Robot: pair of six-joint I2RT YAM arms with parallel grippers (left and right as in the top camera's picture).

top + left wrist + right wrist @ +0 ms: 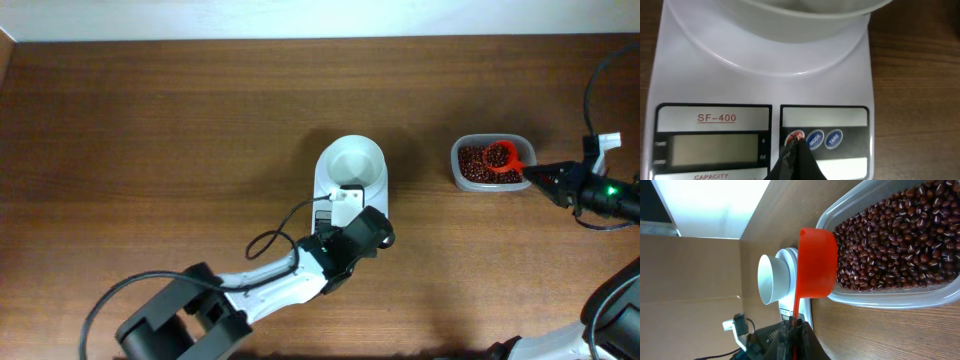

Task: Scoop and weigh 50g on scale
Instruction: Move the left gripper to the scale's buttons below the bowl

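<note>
The task looks barely begun. The scale (pixel 350 172) stands about the middle of the worktop (pixel 150 120). From overhead its round bowl (pixel 352 160) shows white and bare, with nothing tipped in yet.

The left gripper (pixel 796 146) is down at the scale's front panel, its jaws together in one dark point. That point rests on or just over the red button (pixel 796 136), beside the two blue buttons (pixel 815 139). The display (pixel 715 148) reads blank grey with no digits I can make out. The scale is probably not switched on, though the wrist view is soft and glare could hide faint figures.

Near the right edge of the worktop, the tub (pixel 455 172) sits well apart from the scale. The right gripper (pixel 792 325) has its jaws clamped on the handle of the red scoop (pixel 816 262). The scoop's cup lies over the beans (pixel 900 240) just inside the tub's rim, and I cannot tell whether it is loaded.

What remains, by my reading, is nearly everything: wake and zero the scale, carry beans across, tip them into the bowl, and trim the amount to the target weight.
</note>
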